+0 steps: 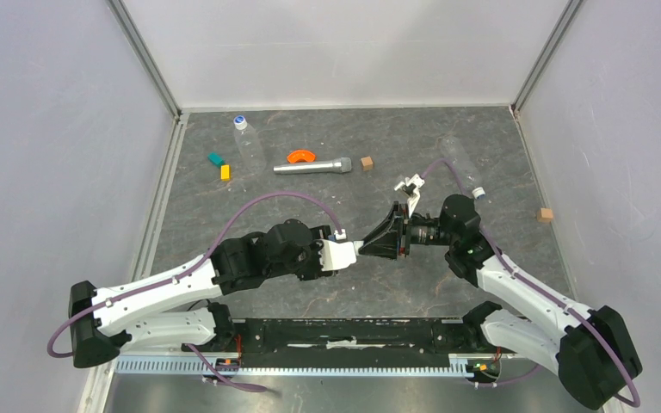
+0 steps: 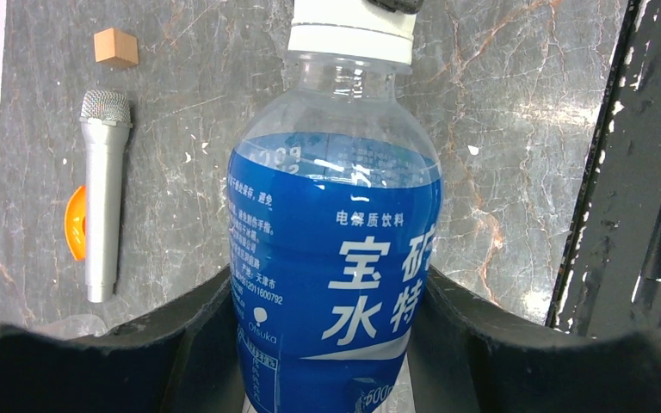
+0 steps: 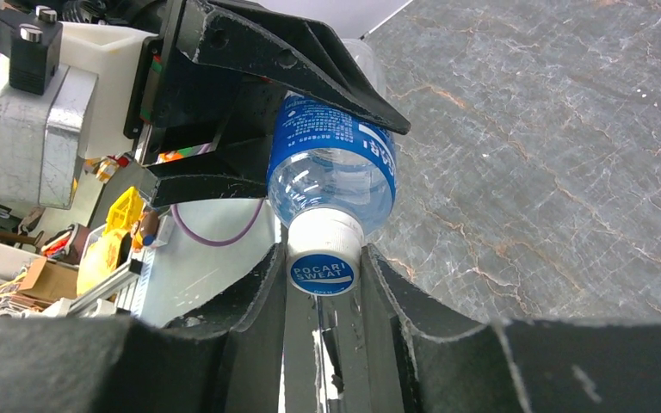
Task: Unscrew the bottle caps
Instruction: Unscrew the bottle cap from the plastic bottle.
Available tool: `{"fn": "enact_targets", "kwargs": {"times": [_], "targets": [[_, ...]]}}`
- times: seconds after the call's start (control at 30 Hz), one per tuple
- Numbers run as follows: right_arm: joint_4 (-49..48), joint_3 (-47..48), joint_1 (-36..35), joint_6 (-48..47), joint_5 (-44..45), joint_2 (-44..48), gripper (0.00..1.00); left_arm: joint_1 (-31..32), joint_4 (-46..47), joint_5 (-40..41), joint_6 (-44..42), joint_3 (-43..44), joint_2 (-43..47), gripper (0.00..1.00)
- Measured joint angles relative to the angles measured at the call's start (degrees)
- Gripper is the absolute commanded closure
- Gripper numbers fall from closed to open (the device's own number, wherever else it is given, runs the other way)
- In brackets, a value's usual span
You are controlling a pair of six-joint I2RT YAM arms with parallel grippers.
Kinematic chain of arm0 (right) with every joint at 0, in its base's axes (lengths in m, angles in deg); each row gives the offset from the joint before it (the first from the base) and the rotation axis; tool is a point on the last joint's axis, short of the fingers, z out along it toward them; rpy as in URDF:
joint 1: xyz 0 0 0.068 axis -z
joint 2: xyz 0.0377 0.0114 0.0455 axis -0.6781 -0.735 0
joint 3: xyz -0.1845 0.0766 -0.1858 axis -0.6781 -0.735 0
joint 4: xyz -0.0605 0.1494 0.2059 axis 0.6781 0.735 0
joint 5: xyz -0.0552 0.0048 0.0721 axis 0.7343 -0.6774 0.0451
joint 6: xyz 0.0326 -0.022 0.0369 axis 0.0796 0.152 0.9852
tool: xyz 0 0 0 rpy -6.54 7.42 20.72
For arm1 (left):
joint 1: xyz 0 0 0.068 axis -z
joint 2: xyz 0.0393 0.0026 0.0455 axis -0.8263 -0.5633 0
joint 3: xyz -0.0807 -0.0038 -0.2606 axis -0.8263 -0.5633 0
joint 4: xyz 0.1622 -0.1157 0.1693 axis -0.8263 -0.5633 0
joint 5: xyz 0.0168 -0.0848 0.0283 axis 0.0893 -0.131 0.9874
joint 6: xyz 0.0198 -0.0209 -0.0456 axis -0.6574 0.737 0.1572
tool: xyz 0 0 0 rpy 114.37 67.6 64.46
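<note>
One blue-label bottle [image 2: 336, 258] in play | left fingers [image 2: 181, 344] clamped round it | right fingers [image 3: 250, 323] pinched on its cap [image 3: 323, 258] | step: gripping cap | next, I reckon: twist it off, bottle kept steady

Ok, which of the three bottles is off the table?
The blue-labelled bottle, held in the left jaws; the unlabelled bottles lie on the table, one far left, one far right.

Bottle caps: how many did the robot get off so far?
None look off yet. In hand: the left gripper holds the blue-label bottle while the right gripper pinches its cap. Left to do: that cap, plus the back-left clear bottle and the back-right clear bottle, both capped.
</note>
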Motion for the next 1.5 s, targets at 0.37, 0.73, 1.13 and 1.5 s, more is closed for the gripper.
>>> {"fn": "enact_targets", "kwargs": {"times": [0.37, 0.73, 1.13, 1.5], "targets": [[6.4, -0.3, -5.6, -16.9, 2.2, 2.3, 1.00, 0.0, -4.5, -4.8, 0.1, 0.0, 0.1, 0.98], [7.6, -2.0, -8.4, -36.4, 2.9, 11.2, 1.00, -0.6, -7.0, -11.7, 1.7, 3.2, 0.0, 0.98], [5.7, -6.8, -11.5, -54.8, 2.6, 18.9, 1.00, -0.6, -7.9, -16.4, 1.9, 4.4, -0.9, 0.98], [10.1, -9.4, -13.6, -77.1, 2.5, 23.3, 1.00, -0.6, -8.3, -18.1, 1.9, 4.9, -2.9, 0.98]]}}
